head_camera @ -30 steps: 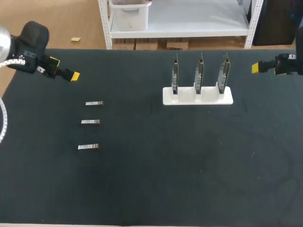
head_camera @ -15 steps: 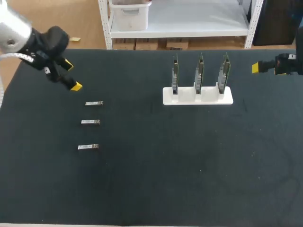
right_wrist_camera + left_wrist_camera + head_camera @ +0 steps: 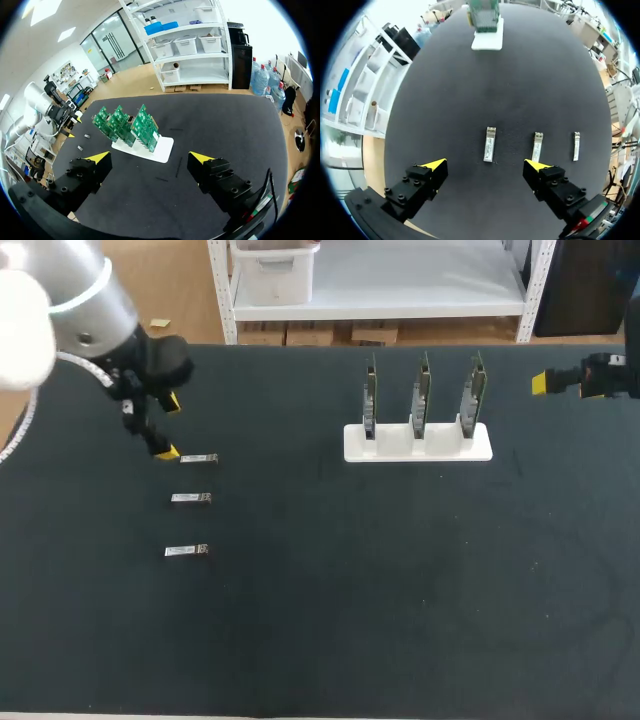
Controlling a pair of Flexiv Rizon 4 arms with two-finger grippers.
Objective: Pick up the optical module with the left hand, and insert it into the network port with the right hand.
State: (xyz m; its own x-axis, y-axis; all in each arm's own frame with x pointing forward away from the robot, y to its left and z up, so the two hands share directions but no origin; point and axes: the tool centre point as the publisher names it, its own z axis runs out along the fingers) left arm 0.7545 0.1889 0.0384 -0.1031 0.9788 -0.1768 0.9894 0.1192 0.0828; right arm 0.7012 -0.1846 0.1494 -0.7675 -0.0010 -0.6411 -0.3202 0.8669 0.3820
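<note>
1. Left wrist view: my left claw (image 3: 486, 165) hung with its fingers wide apart and empty. The optical module (image 3: 489, 144) lay flat on the desk (image 3: 520, 75), just ahead, in line with the gap.
2. It was a slim silvery bar, the end one in a row of three. The second module (image 3: 537, 146) lay near, so I judged a skewed descent might nudge it, or pinch mine crookedly.
3. The white stand (image 3: 418, 443) held three green boards (image 3: 422, 395) upright, well apart.
4. My right claw (image 3: 150, 159) hung open, empty.
</note>
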